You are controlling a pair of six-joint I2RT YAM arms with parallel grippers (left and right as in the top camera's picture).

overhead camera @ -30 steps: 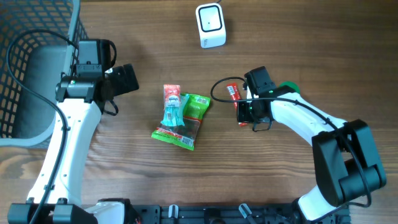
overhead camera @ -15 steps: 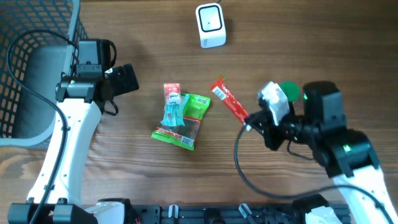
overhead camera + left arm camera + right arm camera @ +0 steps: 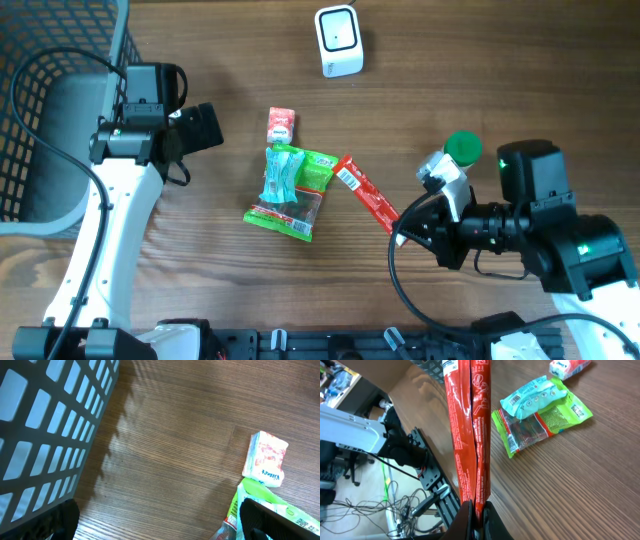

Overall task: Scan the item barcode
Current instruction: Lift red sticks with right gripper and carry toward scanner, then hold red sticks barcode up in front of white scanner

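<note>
Red snack stick packet (image 3: pixel 470 425) sits pinched by its end in my right jaws, clamped tight and held off the worktop (image 3: pixel 450 80) near its middle, just right of the green pouch (image 3: pixel 312 178). My left jaws gape wide, empty, beside the left-edge plastic basket (image 3: pixel 40 110). White barcode scanner (image 3: pixel 338 40) stands at the far edge.

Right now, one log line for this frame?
left gripper: open, empty | right gripper: shut on red snack stick | scanner: apart from stick | packets: mid-table
</note>
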